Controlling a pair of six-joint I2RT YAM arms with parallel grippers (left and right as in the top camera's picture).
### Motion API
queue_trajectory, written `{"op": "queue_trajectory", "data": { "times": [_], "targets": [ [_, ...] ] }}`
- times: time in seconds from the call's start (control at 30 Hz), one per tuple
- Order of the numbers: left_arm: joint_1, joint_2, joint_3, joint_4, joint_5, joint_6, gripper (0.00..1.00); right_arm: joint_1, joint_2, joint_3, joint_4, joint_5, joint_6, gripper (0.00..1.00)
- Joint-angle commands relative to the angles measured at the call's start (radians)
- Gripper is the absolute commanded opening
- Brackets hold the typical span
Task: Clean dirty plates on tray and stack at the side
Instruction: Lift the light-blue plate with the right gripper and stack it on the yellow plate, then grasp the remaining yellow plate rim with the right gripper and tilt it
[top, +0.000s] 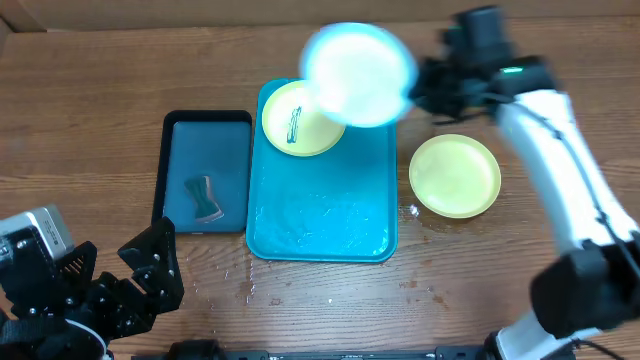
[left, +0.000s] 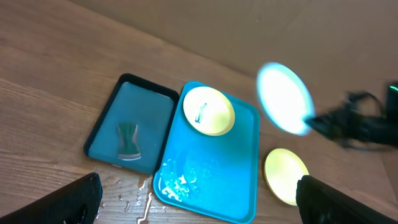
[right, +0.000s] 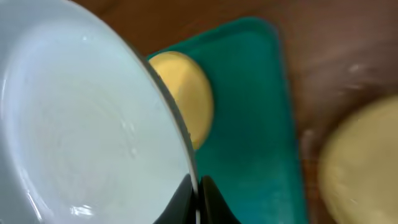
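Round glossy blue plate (top: 358, 73) in right pincer (right: 198, 198).

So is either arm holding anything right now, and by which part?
The right gripper pinches the round light blue plate by its rim, one finger on each face. The left gripper is open and holds nothing.

tray (top: 322, 205) front free, yellow plate (top: 280, 115) at back

One plate (top: 285, 125) on the tray (top: 330, 190), at its far left corner, second plate (top: 358, 72) in the air above the tray's far right corner, third plate (top: 455, 175) on the worktop (top: 100, 80) right of the tray, narrower tray (top: 210, 140) just left of the tray, small tool (top: 205, 198) inside it.
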Motion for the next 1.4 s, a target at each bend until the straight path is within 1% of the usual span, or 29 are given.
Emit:
{"op": "queue_trajectory", "data": {
  "times": [0.0, 0.03, 0.1, 0.2, 0.3, 0.33, 0.4, 0.47, 0.53, 0.57, 0.6, 0.67, 0.7, 0.8, 0.83, 0.9, 1.03, 1.13, 1.2, 1.37],
  "targets": [
    [0.005, 0.002, 0.004, 0.001, 0.007, 0.014, 1.0, -0.147, -0.025, -0.007, -0.173, 0.168, 0.013, 0.04],
    [0.005, 0.002, 0.004, 0.002, 0.007, 0.014, 1.0, -0.184, -0.019, -0.025, -0.221, 0.225, 0.013, 0.04],
    [0.005, 0.002, 0.004, 0.002, 0.007, 0.014, 1.0, -0.241, -0.013, -0.079, -0.261, 0.298, 0.013, 0.04],
    [0.005, 0.002, 0.004, 0.002, 0.007, 0.014, 1.0, -0.312, -0.008, -0.216, -0.225, 0.381, 0.014, 0.04],
    [0.005, 0.002, 0.004, 0.001, 0.007, 0.014, 1.0, -0.361, -0.008, -0.348, -0.13, 0.328, 0.011, 0.04],
    [0.005, 0.002, 0.004, 0.002, 0.007, 0.014, 1.0, -0.37, -0.008, -0.386, -0.091, 0.291, -0.011, 0.04],
    [0.005, 0.002, 0.004, 0.002, 0.007, 0.014, 1.0, -0.373, -0.008, -0.422, -0.042, 0.212, -0.059, 0.04],
    [0.005, 0.002, 0.004, 0.002, 0.007, 0.014, 1.0, -0.363, -0.01, -0.423, -0.034, 0.172, -0.088, 0.04],
    [0.005, 0.002, 0.004, 0.002, 0.007, 0.014, 1.0, -0.34, -0.019, -0.412, -0.038, 0.165, -0.094, 0.06],
    [0.005, 0.002, 0.004, 0.002, 0.007, 0.014, 1.0, -0.324, -0.028, -0.396, -0.047, 0.158, -0.113, 0.13],
    [0.005, 0.002, 0.004, 0.002, 0.007, 0.014, 1.0, -0.31, -0.036, -0.377, -0.053, 0.146, -0.137, 0.27],
    [0.005, 0.002, 0.004, 0.002, 0.007, 0.014, 1.0, -0.269, -0.056, -0.314, -0.077, 0.129, -0.184, 0.28],
    [0.005, 0.002, 0.004, 0.002, 0.007, 0.014, 1.0, -0.244, -0.066, -0.274, -0.096, 0.131, -0.203, 0.31],
    [0.005, 0.002, 0.004, 0.002, 0.007, 0.014, 1.0, -0.166, -0.084, -0.14, -0.164, 0.156, -0.226, 0.48],
    [0.005, 0.002, 0.004, 0.002, 0.007, 0.014, 1.0, -0.141, -0.085, -0.103, -0.173, 0.155, -0.237, 0.5],
    [0.005, 0.002, 0.004, 0.002, 0.007, 0.014, 1.0, -0.08, -0.085, -0.042, -0.151, 0.152, -0.251, 0.51],
    [0.005, 0.002, 0.004, 0.002, 0.007, 0.014, 1.0, 0.036, -0.077, -0.04, 0.019, 0.167, -0.251, 0.53],
    [0.005, 0.002, 0.004, 0.002, 0.007, 0.014, 1.0, 0.116, -0.048, -0.07, 0.161, 0.233, -0.254, 0.56],
    [0.005, 0.002, 0.004, 0.001, 0.007, 0.014, 1.0, 0.163, -0.005, -0.081, 0.243, 0.277, -0.275, 0.57],
    [0.005, 0.002, 0.004, 0.001, 0.007, 0.014, 1.0, 0.234, 0.143, -0.091, 0.414, 0.317, -0.291, 0.64]
  ]
}}
